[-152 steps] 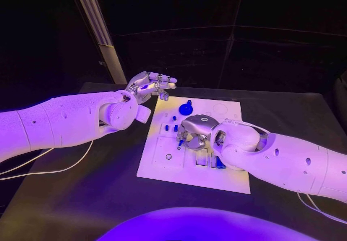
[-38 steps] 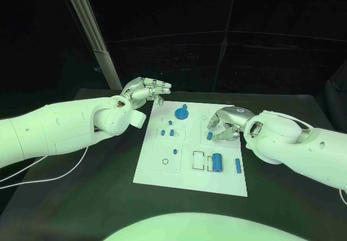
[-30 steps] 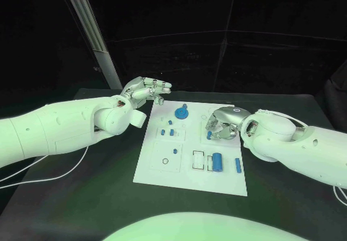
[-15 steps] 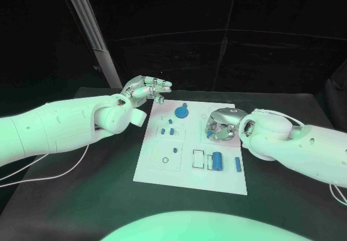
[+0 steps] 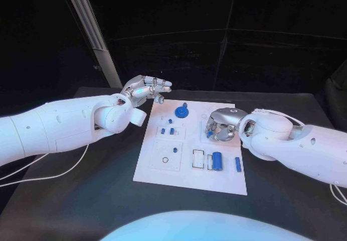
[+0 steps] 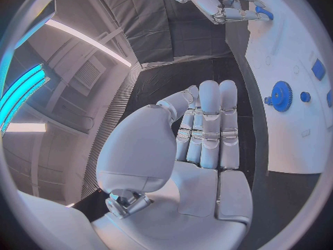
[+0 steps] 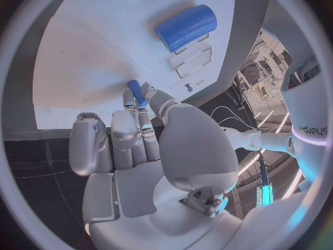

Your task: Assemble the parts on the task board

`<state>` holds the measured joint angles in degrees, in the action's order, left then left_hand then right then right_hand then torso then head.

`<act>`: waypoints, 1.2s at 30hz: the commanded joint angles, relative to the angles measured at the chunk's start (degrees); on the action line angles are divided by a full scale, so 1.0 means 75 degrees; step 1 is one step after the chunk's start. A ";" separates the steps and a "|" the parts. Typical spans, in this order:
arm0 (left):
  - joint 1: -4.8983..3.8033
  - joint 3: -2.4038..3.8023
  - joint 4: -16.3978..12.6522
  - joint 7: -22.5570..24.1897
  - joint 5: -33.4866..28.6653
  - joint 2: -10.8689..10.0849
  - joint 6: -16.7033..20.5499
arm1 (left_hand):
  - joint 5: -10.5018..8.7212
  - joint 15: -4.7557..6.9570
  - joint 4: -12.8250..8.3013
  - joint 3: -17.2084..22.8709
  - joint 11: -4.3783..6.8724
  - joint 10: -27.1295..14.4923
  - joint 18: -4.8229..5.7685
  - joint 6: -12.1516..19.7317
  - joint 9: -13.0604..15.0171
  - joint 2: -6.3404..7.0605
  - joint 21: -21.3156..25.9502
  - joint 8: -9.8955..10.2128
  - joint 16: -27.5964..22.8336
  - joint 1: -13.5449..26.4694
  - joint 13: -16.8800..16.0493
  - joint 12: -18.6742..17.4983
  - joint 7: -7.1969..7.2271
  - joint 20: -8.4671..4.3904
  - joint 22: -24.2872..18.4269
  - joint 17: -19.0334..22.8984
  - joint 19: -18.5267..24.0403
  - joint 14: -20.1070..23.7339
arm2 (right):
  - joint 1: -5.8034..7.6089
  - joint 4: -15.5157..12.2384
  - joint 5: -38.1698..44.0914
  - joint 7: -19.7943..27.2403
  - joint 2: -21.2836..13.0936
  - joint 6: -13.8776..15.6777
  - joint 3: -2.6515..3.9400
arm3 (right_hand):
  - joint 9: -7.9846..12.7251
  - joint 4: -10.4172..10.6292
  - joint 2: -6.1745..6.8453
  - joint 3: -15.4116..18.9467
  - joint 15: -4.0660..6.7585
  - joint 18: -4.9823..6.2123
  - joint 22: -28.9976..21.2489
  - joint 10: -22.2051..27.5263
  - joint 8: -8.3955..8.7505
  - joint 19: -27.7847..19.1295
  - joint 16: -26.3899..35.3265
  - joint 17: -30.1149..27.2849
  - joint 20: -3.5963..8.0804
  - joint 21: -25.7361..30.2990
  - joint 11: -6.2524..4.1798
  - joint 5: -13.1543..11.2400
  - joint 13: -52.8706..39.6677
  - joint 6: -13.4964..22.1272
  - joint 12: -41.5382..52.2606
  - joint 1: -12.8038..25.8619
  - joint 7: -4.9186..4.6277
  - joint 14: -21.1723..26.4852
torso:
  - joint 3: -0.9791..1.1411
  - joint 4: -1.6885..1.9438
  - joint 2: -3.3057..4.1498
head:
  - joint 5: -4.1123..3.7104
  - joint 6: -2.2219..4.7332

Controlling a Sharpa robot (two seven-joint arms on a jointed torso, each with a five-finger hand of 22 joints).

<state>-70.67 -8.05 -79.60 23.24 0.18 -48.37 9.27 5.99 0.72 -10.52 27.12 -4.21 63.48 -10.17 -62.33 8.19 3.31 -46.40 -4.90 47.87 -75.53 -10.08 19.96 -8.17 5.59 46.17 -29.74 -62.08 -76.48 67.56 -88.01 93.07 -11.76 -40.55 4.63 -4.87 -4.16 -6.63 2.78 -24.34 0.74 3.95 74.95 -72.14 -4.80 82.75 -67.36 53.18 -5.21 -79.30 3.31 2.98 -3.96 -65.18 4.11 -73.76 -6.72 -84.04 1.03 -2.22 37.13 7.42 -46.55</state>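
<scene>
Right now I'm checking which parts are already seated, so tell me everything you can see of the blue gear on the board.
The blue gear is a round toothed wheel with a raised hub at its centre, plastic by its look. It lies flat near the far edge of the white task board, with a small blue knob at its rim. Neither hand touches it. Whether it is fully seated cannot be told.

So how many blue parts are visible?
9: gear, peg beside it, two pegs side by side, two other small pegs, big cylinder, slim pin, held peg in right hand; more possibly hidden.

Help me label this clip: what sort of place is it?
Likely a robotics test lab: a white task board with blue parts on a black table, dark curtained surroundings, and two robot arms working.
</scene>
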 commanded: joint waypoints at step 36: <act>-0.0013 0.0007 0.0049 -0.0008 -0.0026 0.0051 -0.0154 | -0.0040 0.0004 -0.0045 -0.0004 0.0014 -0.0070 -0.0045 -0.0027 0.0009 -0.0064 0.0038 0.0052 -0.0051 -0.0042 -0.0014 0.0058 -0.0026 -0.0033 0.0002 0.0016 -0.0019 0.0011 | -0.0053 -0.1191 -0.0991 0.0738 0.0576 0.1270 0.0093 | -0.0139 -0.0023 -0.0144 -0.0124 0.0117 -0.0100 0.0343 -0.0115 -0.0013 0.0067 -0.0092 0.0027 0.0075 -0.0101 -0.0061 0.0020 0.0017 -0.0204 -0.0084 0.0091 0.0066 -0.0072 | -0.0010 0.0010 0.0009 | 0.0146 -0.0035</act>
<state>-70.66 -8.05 -79.21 22.98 0.18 -48.12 8.89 5.99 0.72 -10.51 27.12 -4.00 63.26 -10.17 -62.33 8.17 3.09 -46.40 -4.90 47.87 -75.75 -10.13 20.19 -8.17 5.60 46.17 -29.67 -62.08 -76.48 67.22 -97.26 86.63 -8.33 -36.49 14.68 -4.17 -4.23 -6.80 2.10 -24.93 1.14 3.98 74.93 -73.10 -4.63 83.24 -68.19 53.42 -4.89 -80.03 2.76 3.00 -3.92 -66.09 3.66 -72.66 -6.75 -84.04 1.01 -2.14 37.19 8.42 -46.69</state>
